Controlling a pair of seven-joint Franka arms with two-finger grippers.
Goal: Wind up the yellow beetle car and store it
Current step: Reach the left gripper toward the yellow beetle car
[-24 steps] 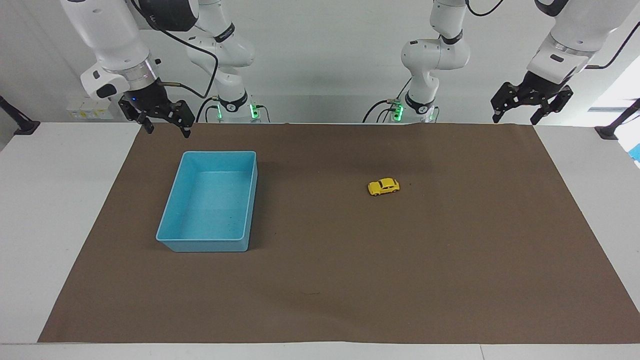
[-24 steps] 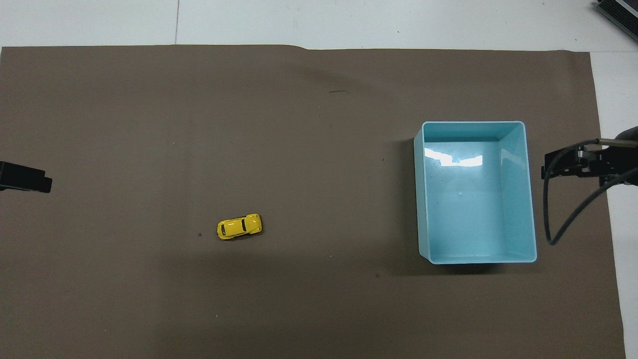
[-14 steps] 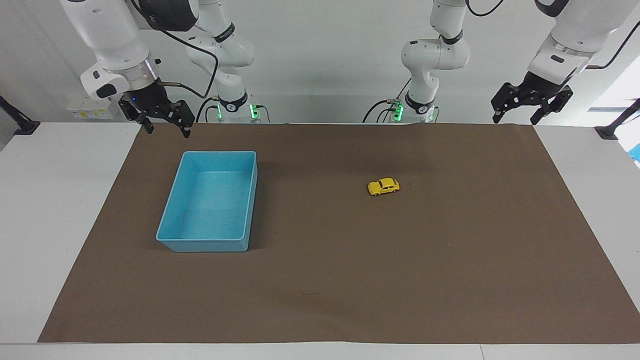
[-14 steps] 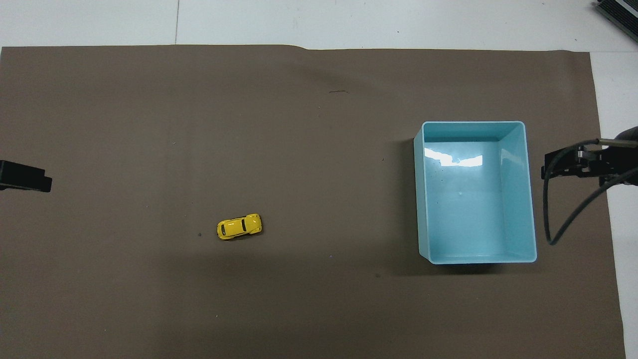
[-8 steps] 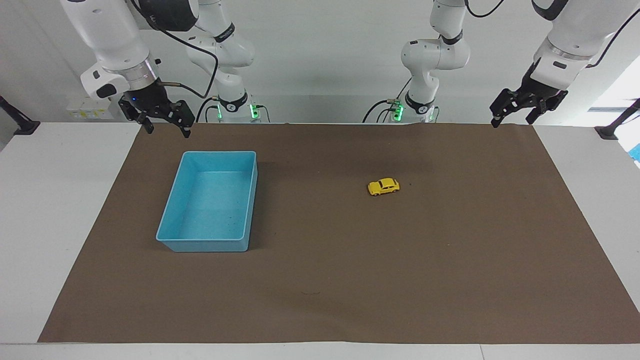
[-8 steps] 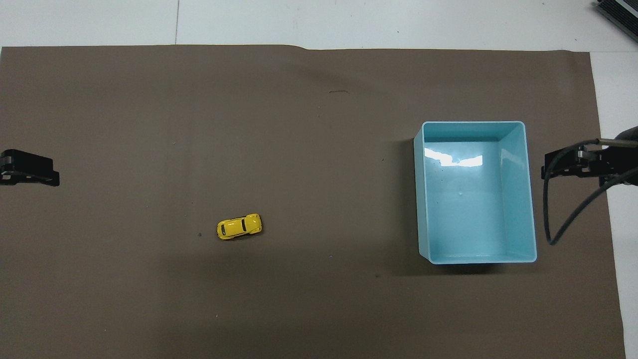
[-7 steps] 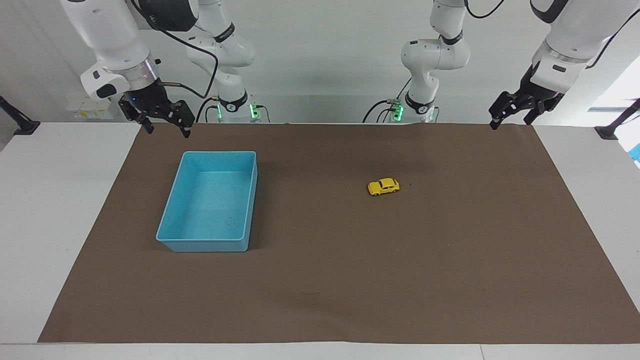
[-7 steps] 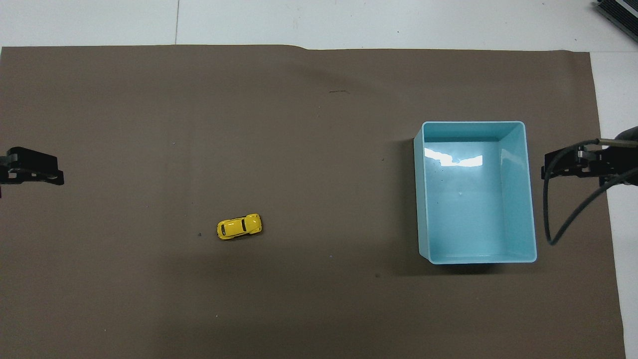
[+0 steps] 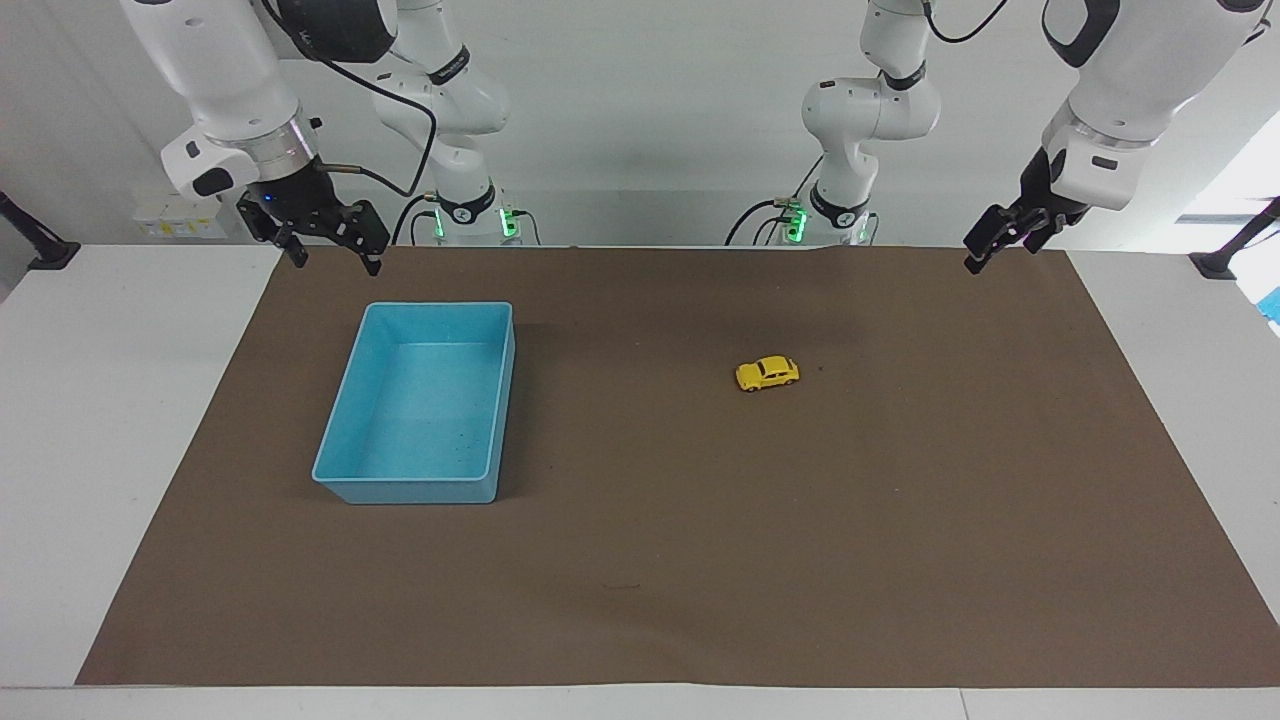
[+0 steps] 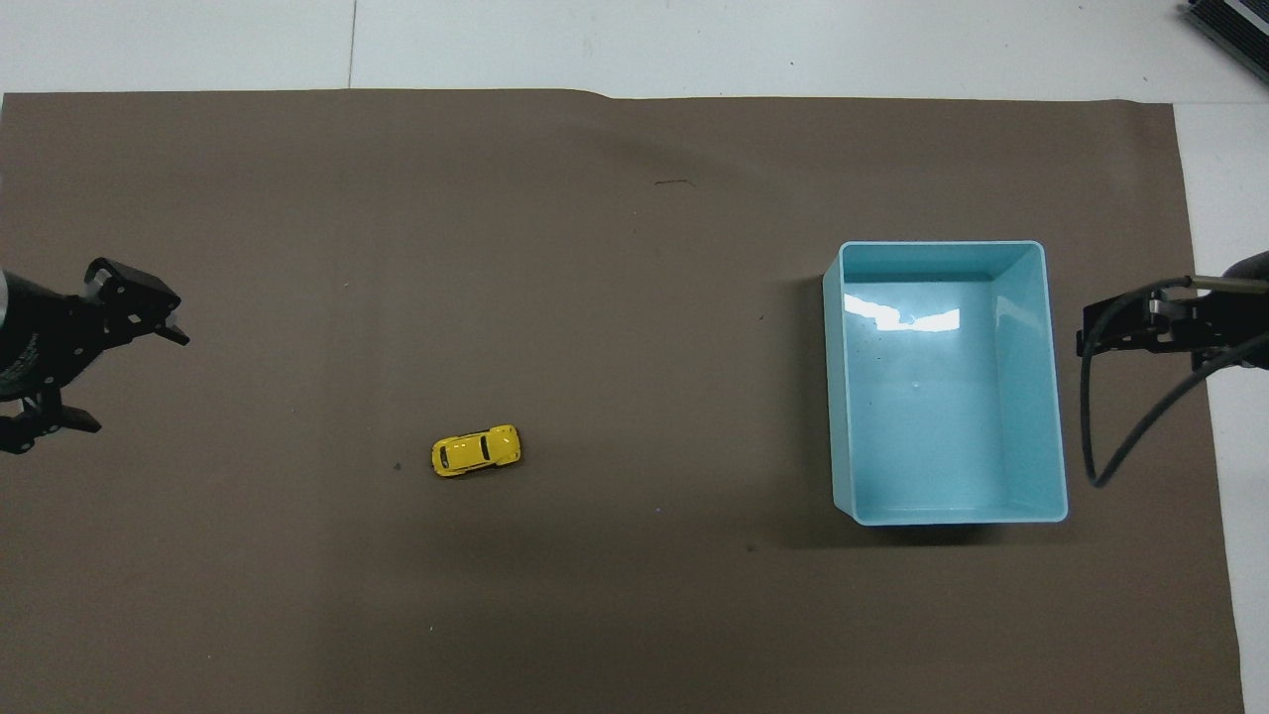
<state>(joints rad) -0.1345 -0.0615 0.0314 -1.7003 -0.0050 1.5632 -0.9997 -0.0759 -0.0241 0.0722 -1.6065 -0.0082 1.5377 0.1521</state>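
Observation:
The yellow beetle car (image 9: pixel 767 373) stands alone on the brown mat, toward the left arm's end; it also shows in the overhead view (image 10: pixel 476 450). The blue bin (image 9: pixel 440 304) is empty and stands toward the right arm's end; its rim shows in the overhead view (image 10: pixel 942 244). My left gripper (image 9: pixel 990 250) is open and empty, up in the air over the mat's edge at its own end, well apart from the car; it also shows in the overhead view (image 10: pixel 134 377). My right gripper (image 9: pixel 336 262) (image 10: pixel 1091 330) is open and empty, waiting over the mat beside the bin.
The brown mat (image 9: pixel 640 560) covers most of the white table (image 9: pixel 100 400). Black clamp stands sit at both table ends (image 9: pixel 40 252) (image 9: pixel 1225 258). A cable (image 10: pixel 1120 436) hangs from the right arm beside the bin.
My left gripper has turned about its wrist and come in over the mat toward the car's side. The right arm, the car and the bin have not moved.

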